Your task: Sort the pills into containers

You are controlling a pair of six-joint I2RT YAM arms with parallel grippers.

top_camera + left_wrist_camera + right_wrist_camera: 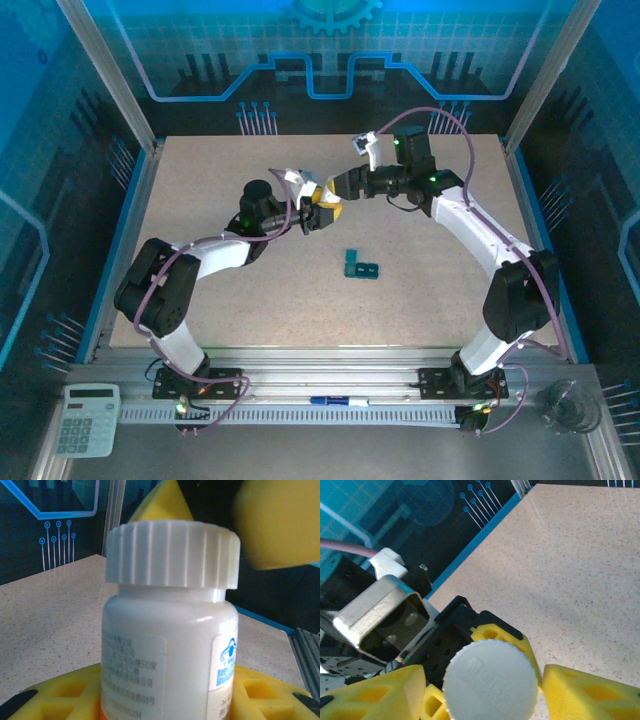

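My left gripper [165,700] is shut on a white pill bottle [165,645] with a ribbed white cap [172,555], held upright above the table's middle. My right gripper [490,690] stands open around that cap [490,682], one yellow finger [585,695] on each side with narrow gaps. From above, both grippers [328,200] meet at the bottle. The containers, a small teal pill box [360,267], lie on the table in front of them. The pills are hidden.
The speckled table [200,200] has metal frame posts at its corners and glass walls around it. On the near ledge lie a calculator [88,420], a blue pen [335,402] and a clear cup [565,405].
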